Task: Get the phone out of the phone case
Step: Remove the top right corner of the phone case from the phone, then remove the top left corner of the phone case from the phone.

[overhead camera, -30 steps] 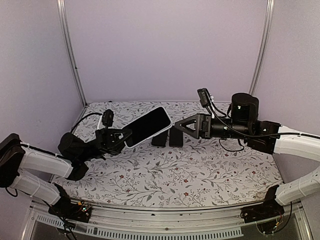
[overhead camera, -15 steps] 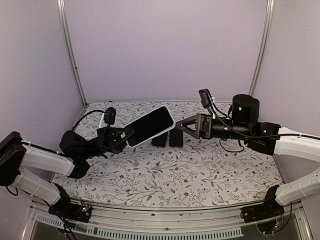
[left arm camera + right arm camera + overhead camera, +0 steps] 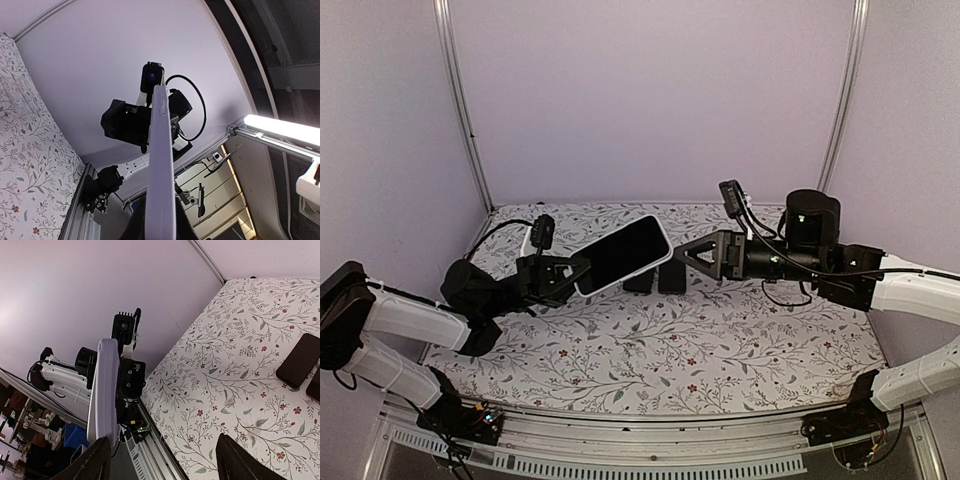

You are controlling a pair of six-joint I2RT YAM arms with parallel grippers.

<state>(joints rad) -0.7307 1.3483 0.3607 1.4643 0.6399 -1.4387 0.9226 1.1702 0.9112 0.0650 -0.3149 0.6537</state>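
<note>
Desk [image 3: 650, 350]: flowered, carries two spare dark phones [image 3: 658, 277] at middle.
Left pincer [image 3: 572, 276]: pinched narrow on left end of phone case [image 3: 161, 175], held aloft and tilted, free end aimed right, likely offered for pull.
Right pincer [image 3: 678, 254]: spread wide just right of free end, not touching.
Phone [image 3: 623, 252]: seated in case, screen up.

We see soft, even lavender light from above, with faint shadows on the table [image 3: 720, 340]. At the right of our left wrist view a strip light [image 3: 280, 131] glares; straight lines bow toward the frame edges.
</note>
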